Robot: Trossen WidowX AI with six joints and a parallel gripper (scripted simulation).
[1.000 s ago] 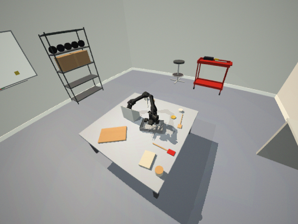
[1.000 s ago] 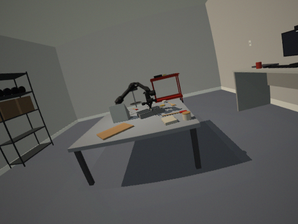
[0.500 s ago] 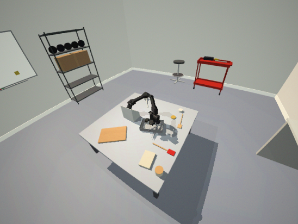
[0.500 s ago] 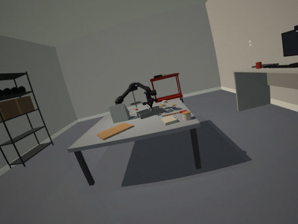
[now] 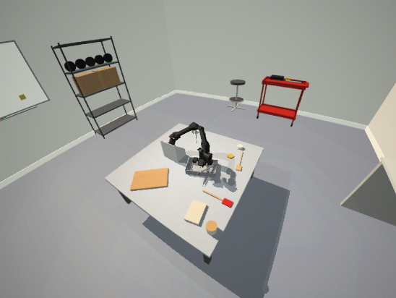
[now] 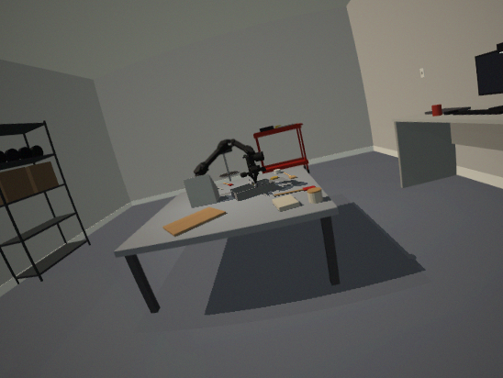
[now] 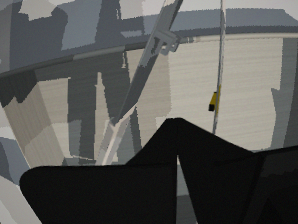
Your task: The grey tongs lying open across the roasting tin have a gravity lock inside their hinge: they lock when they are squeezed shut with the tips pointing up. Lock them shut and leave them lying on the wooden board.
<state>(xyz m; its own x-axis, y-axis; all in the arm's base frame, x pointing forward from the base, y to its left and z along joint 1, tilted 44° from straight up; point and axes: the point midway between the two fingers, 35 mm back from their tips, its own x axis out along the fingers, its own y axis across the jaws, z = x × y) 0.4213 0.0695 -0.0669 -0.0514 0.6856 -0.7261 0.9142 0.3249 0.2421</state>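
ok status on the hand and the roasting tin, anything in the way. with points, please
Hand (image 5: 203, 165) (image 6: 255, 184) shut on nothing, down at the roasting tin (image 5: 186, 172) (image 6: 239, 195). Wooden board (image 5: 149, 179) (image 6: 195, 221) bears no tongs. Obstruction: can't tell.
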